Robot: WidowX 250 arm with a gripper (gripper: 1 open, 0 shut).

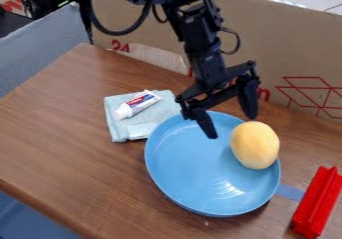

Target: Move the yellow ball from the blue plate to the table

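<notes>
The gripper [227, 106] is fully open and holds nothing, just above the far rim of the blue plate [187, 168]. The yellow ball [254, 144] lies on the right side of this plate.

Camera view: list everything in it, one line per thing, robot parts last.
yellow ball: one, yellow-orange, on the right side of the blue plate.
blue plate: one, light blue, front centre of the table.
folded cloth: one, pale blue-green, left of the plate.
tube: one, white with red and blue print, lying on the cloth.
red block: one, red, at the right edge, right of the plate.
cardboard box: one, brown with red print, behind the plate.
table: one, brown wood grain.
gripper: one, black, fingers open, above the plate's far rim, left of and behind the ball.
</notes>
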